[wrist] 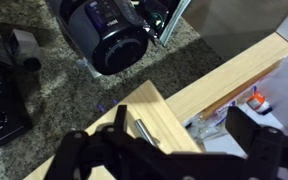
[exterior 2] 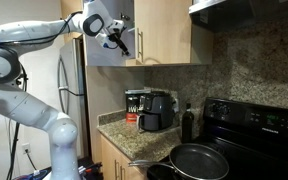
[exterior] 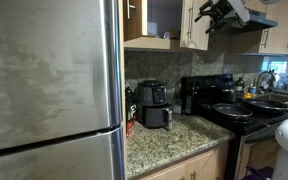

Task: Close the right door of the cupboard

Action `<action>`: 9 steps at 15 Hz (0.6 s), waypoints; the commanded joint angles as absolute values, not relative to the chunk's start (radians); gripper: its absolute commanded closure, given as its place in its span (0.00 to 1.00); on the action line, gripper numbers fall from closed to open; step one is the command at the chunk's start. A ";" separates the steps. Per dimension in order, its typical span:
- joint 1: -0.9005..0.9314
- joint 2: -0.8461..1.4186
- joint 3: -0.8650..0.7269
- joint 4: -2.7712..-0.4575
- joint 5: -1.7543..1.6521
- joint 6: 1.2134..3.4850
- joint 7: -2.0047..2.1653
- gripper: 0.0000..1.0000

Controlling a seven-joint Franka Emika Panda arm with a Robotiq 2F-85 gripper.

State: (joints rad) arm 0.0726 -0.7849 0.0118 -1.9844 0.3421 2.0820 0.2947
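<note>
The cupboard [exterior: 162, 20] hangs high between the fridge and the range hood, and it also shows in an exterior view [exterior 2: 169, 35]. Its left door stands swung out; its pale inner face shows in an exterior view [exterior 2: 96, 50]. My gripper [exterior: 218, 11] is up at the right door's free edge, and it also shows in an exterior view [exterior 2: 116, 37]. In the wrist view the wood door [wrist: 134, 105] with its metal bar handle [wrist: 144, 132] lies between my spread fingers [wrist: 184, 140]. The gripper is open and grips nothing.
A steel fridge [exterior: 44, 80] fills the left. A black air fryer [exterior: 152, 105] stands on the granite counter [exterior: 179, 135]. A black stove [exterior: 234, 105] with pans [exterior 2: 199, 158] is beside it, with a range hood [exterior 2: 244, 10] above. Jars sit inside the cupboard [wrist: 256, 100].
</note>
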 commanded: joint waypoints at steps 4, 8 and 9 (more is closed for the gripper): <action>-0.055 -0.944 -0.123 -2.080 0.116 1.657 0.133 0.00; -0.075 -0.974 -0.182 -2.074 0.135 1.604 0.077 0.00; -0.077 -0.999 -0.199 -2.087 0.135 1.593 0.064 0.00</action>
State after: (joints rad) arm -0.0497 -1.0075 -0.2074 -2.0914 0.1180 1.5973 0.0815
